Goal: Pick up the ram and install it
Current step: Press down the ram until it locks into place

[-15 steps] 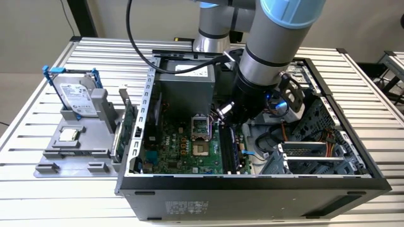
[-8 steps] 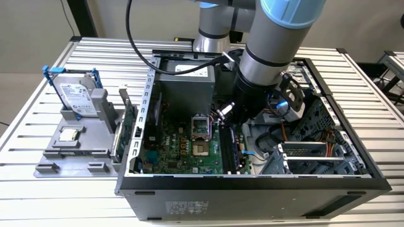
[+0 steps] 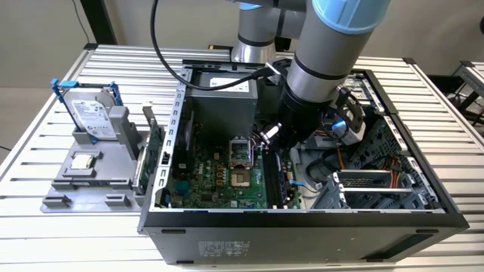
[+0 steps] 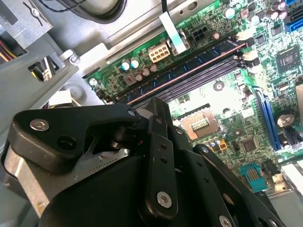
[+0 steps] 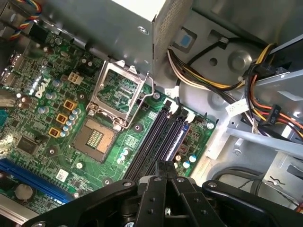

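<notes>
Fingers [image 5: 156, 189] of your gripper [image 5: 165, 166]: drawn together on nothing, poised over the motherboard [image 5: 57, 142], apparently so you can press rather than grasp; ram [image 5: 179, 136] stands edge-up in its slot just beneath, seemingly seated

A counter [image 3: 68, 238] of pale metal slats runs across the whole scene in the exterior view, its ribs lying lengthwise from the view's left to its right. Even, soft light falls on it with faint shadows. Beyond the counter's far edge stands a plain light wall [image 3: 45, 22], crossed by a dark upright post [image 3: 101, 21] near the far left corner. Below the counter's left edge a strip of beige floor [image 3: 13, 107] shows. Past the far right corner the edge of another slatted surface [image 3: 470, 71] stands just beside the counter
</notes>
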You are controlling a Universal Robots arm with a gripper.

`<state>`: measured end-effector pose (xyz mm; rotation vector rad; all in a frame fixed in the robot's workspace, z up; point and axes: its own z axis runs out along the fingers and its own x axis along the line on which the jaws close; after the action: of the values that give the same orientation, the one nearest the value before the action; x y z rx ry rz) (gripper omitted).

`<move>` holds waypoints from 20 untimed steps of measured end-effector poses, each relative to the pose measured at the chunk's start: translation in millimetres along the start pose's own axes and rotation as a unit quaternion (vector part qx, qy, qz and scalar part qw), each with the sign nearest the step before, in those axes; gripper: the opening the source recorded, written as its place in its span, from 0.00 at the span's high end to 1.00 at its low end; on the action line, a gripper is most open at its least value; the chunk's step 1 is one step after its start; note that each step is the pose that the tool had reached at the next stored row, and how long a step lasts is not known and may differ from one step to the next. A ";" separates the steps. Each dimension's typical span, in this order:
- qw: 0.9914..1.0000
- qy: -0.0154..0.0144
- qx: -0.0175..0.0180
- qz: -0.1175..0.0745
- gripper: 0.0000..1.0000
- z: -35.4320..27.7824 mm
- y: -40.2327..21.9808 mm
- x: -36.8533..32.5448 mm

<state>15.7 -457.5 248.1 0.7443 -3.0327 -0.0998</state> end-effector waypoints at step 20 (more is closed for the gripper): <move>0.997 0.000 0.003 -0.082 1.00 0.0 0.0 0.0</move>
<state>15.7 -457.5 248.1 0.9919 -2.9673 -0.0931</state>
